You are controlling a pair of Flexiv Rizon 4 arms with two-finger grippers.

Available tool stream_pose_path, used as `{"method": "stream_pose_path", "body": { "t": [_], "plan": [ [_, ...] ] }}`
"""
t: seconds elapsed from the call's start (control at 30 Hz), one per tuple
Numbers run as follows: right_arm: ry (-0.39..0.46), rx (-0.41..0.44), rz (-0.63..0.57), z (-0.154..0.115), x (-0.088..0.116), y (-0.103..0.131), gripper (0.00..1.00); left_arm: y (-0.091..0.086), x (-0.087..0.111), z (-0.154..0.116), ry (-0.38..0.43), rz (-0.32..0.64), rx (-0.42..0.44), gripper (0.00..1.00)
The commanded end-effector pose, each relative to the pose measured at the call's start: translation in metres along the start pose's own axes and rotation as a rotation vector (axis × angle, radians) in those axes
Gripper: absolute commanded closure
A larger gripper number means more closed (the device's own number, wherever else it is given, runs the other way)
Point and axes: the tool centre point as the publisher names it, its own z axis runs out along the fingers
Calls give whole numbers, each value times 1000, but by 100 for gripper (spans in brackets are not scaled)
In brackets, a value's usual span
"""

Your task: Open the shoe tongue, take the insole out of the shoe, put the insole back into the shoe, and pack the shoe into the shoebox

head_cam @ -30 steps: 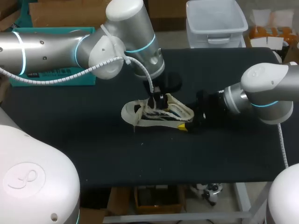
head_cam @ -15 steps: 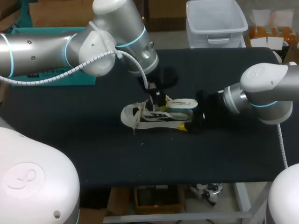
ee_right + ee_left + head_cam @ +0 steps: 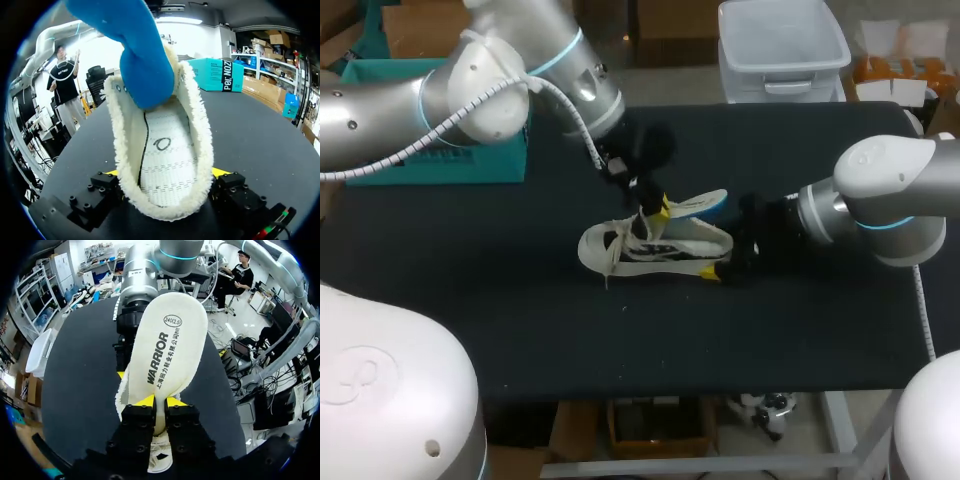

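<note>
The left arm (image 3: pixel 470 80) slants in from the far left, and the left gripper (image 3: pixel 658 208) tilts down, jaws pinched on the insole (image 3: pixel 698 204). The right arm (image 3: pixel 880 195) lies low, the right gripper (image 3: pixel 720 270) with its 2 jaws clasping the shoe (image 3: pixel 640 250) at the heel.

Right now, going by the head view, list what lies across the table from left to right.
teal box → shoe → right gripper at the shoe's heel. The left gripper and the insole it holds sit over the shoe, so I leave them out.
</note>
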Motion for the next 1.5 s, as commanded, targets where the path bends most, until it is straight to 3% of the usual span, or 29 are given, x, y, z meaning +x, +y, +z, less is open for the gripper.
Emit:
{"method": "stream_pose_path", "body": {
  "t": [0.03, 0.33, 0.9, 0.93, 0.97, 1.0, 1.03, 1.33, 1.5],
  "plan": [
    [1, -2, 1, 3, -1, -3, 100, -11, 4, -11, 39, 47, 63, 100],
    [1, -2, 1, 3, -1, -3, 100, -45, 16, -24, 78, 153, 143, 100],
    [0, 7, -3, -5, 0, -4, 100, -65, 45, -64, 133, 294, 259, 100],
    [1, 8, -3, -6, 0, -4, 96, -66, 46, -66, 134, 298, 262, 100],
    [1, 15, 0, -8, 1, -4, 62, -67, 48, -69, 131, 301, 264, 100],
    [2, 18, 2, -11, 1, -5, 21, -68, 50, -71, 130, 310, 269, 100],
    [1, 24, 6, -13, 2, -5, 0, -68, 52, -74, 134, 317, 274, 100],
    [-16, 110, 36, -45, 5, -5, 0, -71, 68, -95, 120, 355, 303, 100],
    [-20, 193, 29, -64, 5, 8, 0, -62, 73, -107, 116, 357, 312, 100]
  ]
}}
